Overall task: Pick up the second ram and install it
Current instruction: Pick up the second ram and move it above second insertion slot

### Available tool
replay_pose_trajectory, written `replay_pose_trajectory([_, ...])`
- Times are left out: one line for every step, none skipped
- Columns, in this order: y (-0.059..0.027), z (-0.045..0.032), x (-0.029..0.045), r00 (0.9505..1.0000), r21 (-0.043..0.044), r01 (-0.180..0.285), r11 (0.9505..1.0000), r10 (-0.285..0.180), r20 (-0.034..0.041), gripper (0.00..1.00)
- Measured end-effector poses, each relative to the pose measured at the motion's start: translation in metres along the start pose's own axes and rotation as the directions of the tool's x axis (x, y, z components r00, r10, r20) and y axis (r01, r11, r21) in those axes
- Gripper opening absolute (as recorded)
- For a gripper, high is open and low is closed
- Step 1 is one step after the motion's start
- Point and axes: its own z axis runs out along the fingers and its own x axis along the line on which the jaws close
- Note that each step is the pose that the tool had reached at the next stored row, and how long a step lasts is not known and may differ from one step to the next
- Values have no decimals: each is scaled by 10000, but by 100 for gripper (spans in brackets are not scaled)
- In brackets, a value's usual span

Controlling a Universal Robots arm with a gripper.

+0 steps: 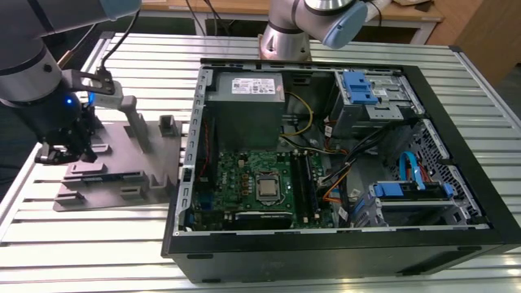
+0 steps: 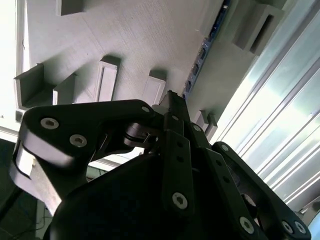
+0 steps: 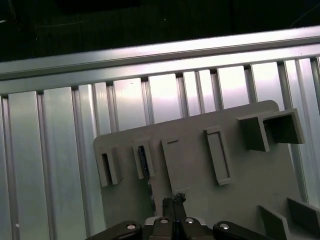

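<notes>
The pincer (image 3: 173, 202) is black, chunky linkage arms with bolt heads, and its two slim fingers (image 2: 173, 112) are drawn together to a hairline gap with nothing between them that I can see. It hangs over the grey fixture plate (image 3: 240, 175), which has that finely lined, matte printed-plastic look and is studded with boxy rectangular blocks and open-sided pockets.

The second ram (image 2: 205, 50) sits in the plate, not in the pincer. It's a thin dark blue-green strip standing on edge with a row of little chips showing. In the first wrist view its narrow top edge (image 3: 143, 161) pokes out of one of the small slotted blocks just beside and a bit ahead of the fingertips. Its long axis runs straight away from the tips, close to the plate edge that borders the table (image 3: 60, 150) (ribbed shiny aluminium slats, lots of glare).

Around the tips several low grey blocks crowd in, a couple of them right next to the fingers and the near end of the stick.

Well away from the pincer in the exterior view lies the open black PC case (image 1: 326, 256) with the green motherboard (image 1: 244, 177) inside, and a second arm's silver base (image 1: 285, 30) beyond it.
</notes>
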Motion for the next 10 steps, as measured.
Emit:
replay_pose_trajectory([0, 0, 0, 9999, -3, 136, 9999, -136, -6, 11])
replay_pose_trajectory([0, 0, 0, 9996, -6, 273, 9996, -273, -12, 11])
replay_pose_trajectory([0, 0, 0, 9991, -9, 423, 9991, -423, -19, 11])
replay_pose_trajectory([0, 0, 0, 9984, -13, 558, 9984, -558, -26, 11])
replay_pose_trajectory([0, 0, 0, 9976, -16, 696, 9976, -696, -32, 11])
replay_pose_trajectory([0, 0, 0, 9965, -21, 831, 9965, -832, -38, 11])
replay_pose_trajectory([0, 0, 0, 9953, -24, 972, 9953, -972, -44, 11])
replay_pose_trajectory([0, 1, 0, 9938, -27, 1115, 9938, -1115, -51, 11])
replay_pose_trajectory([0, 1, 0, 9921, -31, 1251, 9921, -1252, -57, 11])
replay_pose_trajectory([0, 1, 0, 9903, -36, 1390, 9903, -1391, -63, 11])
